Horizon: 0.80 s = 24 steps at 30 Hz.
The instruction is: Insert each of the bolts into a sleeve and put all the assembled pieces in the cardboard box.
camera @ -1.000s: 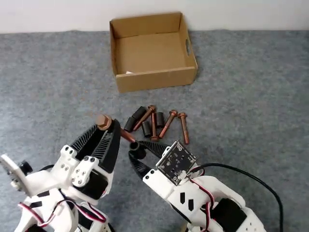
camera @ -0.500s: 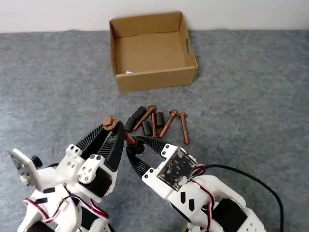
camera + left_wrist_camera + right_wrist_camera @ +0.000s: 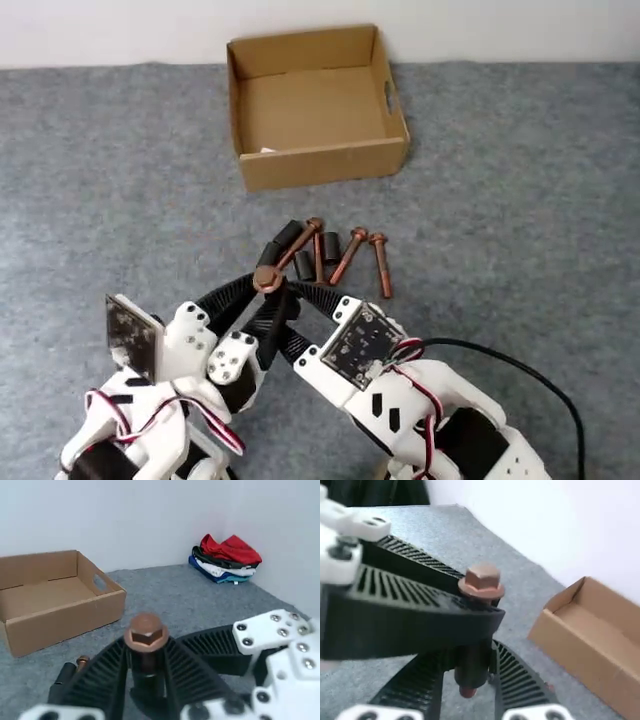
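Observation:
My left gripper (image 3: pixel 266 283) is shut on a copper bolt (image 3: pixel 268 279), head up, its hexagonal head (image 3: pixel 145 632) standing above the ribbed fingers (image 3: pixel 107 666). The bolt's shank runs down into a black sleeve (image 3: pixel 473 662), with its tip (image 3: pixel 466 692) poking out below. My right gripper (image 3: pixel 281 301) is shut on that sleeve from the other side, its fingers crossing the left ones. Several loose bolts (image 3: pixel 348 255) and black sleeves (image 3: pixel 288 235) lie just beyond. The open cardboard box (image 3: pixel 315 165) sits farther back with no assembled pieces inside.
Grey carpet covers the table. A pale wall runs along the far edge behind the box. A black cable (image 3: pixel 520 372) trails from the right arm. A pile of folded clothes (image 3: pixel 225 560) lies in a far corner of the room.
The left arm swung right and tipped the bolt upright. The bolt came over the sleeve in the right gripper and went down into it.

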Each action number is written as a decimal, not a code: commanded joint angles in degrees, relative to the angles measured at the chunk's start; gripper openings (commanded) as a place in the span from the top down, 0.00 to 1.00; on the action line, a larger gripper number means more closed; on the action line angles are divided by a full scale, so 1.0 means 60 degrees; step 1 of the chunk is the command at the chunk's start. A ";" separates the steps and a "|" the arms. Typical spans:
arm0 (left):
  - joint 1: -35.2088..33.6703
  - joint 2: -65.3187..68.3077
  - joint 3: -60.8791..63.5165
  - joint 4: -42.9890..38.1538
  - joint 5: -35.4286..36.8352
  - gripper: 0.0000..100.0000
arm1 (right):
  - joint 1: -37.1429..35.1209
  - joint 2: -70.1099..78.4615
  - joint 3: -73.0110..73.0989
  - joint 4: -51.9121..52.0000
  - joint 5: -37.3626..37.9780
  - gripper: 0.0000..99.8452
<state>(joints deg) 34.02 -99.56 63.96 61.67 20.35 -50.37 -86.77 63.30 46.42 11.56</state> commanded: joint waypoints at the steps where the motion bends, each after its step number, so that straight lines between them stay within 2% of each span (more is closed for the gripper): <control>1: 0.0161 0.0015 0.0095 0.0513 -0.0293 0.98 | 0.0110 -0.0110 -0.0220 -0.0212 0.0117 0.99; 6: 0.0044 0.0059 0.0081 0.0571 -0.0278 0.86 | 0.0110 -0.0110 -0.0220 -0.0198 0.0117 0.99; 9: -0.0322 0.0059 0.0081 0.0571 -0.0352 0.82 | 0.0110 -0.0110 -0.0220 -0.0198 0.0117 0.99; 15: -0.1187 0.0073 -0.0374 0.0527 -0.1040 0.81 | 0.0110 -0.0110 -0.0205 -0.0198 0.0117 0.99; 24: -0.1260 0.0073 -0.0974 0.0923 -0.0967 0.81 | 0.0110 -0.0095 -0.0161 -0.0198 0.0117 0.99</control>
<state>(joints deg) 26.99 -99.47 60.88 66.33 14.73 -50.37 -86.77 63.21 46.42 11.65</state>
